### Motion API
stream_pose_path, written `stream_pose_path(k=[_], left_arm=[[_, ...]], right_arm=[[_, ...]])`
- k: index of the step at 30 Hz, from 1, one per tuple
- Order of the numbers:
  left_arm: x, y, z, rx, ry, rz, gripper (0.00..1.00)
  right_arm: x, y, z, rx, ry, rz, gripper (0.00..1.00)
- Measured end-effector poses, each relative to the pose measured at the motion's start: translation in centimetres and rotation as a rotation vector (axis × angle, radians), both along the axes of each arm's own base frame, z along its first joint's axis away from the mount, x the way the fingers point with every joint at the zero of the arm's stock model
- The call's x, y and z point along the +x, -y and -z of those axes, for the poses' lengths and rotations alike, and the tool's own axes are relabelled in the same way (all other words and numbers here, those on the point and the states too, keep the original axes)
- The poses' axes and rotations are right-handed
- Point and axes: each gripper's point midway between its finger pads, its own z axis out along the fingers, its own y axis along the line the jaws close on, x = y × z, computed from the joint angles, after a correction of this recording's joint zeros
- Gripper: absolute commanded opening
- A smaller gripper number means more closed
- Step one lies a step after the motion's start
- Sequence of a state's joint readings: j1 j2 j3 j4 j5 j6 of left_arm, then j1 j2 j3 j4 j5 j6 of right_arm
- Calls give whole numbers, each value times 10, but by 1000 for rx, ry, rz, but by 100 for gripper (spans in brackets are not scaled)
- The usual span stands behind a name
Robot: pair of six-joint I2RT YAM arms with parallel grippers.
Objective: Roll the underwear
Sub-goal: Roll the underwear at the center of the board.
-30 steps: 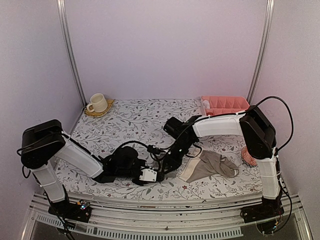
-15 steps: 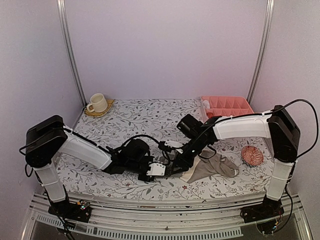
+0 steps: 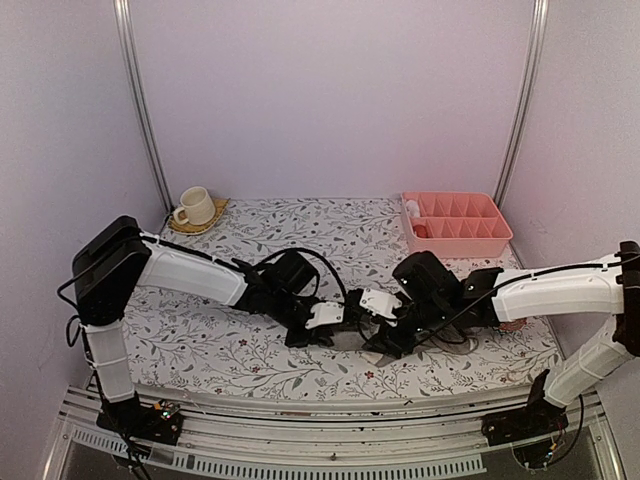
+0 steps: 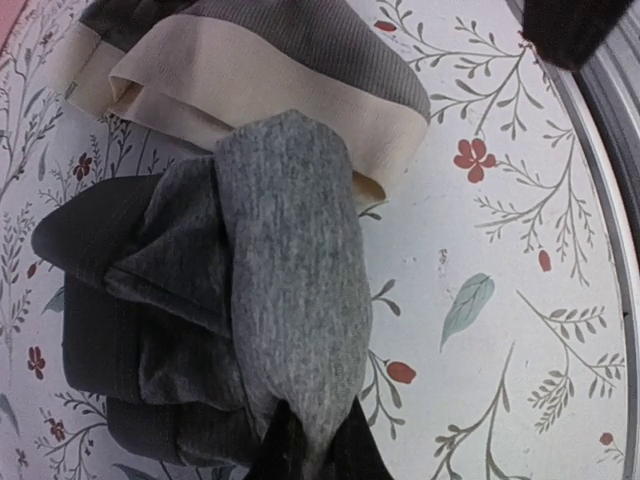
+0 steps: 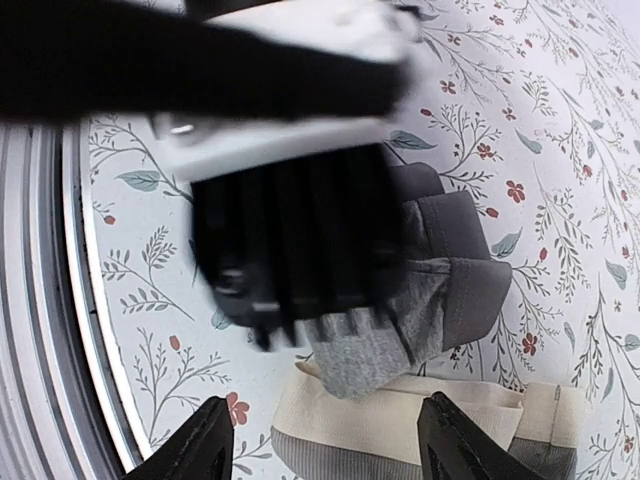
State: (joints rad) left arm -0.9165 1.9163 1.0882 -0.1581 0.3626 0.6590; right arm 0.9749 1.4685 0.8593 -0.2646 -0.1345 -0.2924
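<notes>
The grey underwear (image 4: pixel 285 290) lies folded into a thick bundle on the flowered cloth. My left gripper (image 4: pixel 315 450) is shut on its near end. Its far end overlaps the cream waistband of the taupe underwear (image 4: pixel 250 70). In the right wrist view, the grey underwear (image 5: pixel 400 345) pokes out from under the blurred left gripper (image 5: pixel 290 200), with the cream waistband (image 5: pixel 430 425) just below it. My right gripper (image 5: pixel 330 455) hangs open above that waistband, holding nothing. In the top view the left gripper (image 3: pixel 335 333) and right gripper (image 3: pixel 385 338) nearly meet at the table's front centre, hiding most of the cloth.
A cream cup on a coaster (image 3: pixel 195 207) stands at the back left. A pink divided tray (image 3: pixel 455 222) sits at the back right. The metal front rail (image 3: pixel 320 415) runs close to both grippers.
My right gripper has opened and risen, and its arm has stretched out to the right. The left gripper has closed and moved right with the grey underwear towards the taupe pair.
</notes>
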Motion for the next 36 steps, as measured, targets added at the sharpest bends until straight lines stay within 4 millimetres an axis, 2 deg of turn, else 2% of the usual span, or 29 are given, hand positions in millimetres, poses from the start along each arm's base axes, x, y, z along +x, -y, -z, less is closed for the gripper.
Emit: stream_pose_path(k=[5, 7, 13, 18, 27, 30, 36], left_arm=[[8, 7, 2, 23, -137, -12, 0], [10, 8, 1, 34, -200, -21, 0], [13, 6, 1, 49, -390, -42, 0], [17, 1, 1, 57, -450, -73, 0], [19, -2, 1, 66, -510, -97, 0], [19, -3, 2, 65, -524, -99, 0], [20, -4, 2, 64, -538, -102, 0]], right_arm=[[-9, -11, 4, -49, 177, -38, 65], [-9, -18, 5, -65, 244, -45, 62], [6, -27, 32, -198, 369, -42, 61], [6, -26, 58, -292, 408, -87, 60], [25, -31, 64, -369, 506, -72, 58], [31, -37, 64, -387, 537, -69, 49], [42, -41, 71, -438, 575, -52, 21]])
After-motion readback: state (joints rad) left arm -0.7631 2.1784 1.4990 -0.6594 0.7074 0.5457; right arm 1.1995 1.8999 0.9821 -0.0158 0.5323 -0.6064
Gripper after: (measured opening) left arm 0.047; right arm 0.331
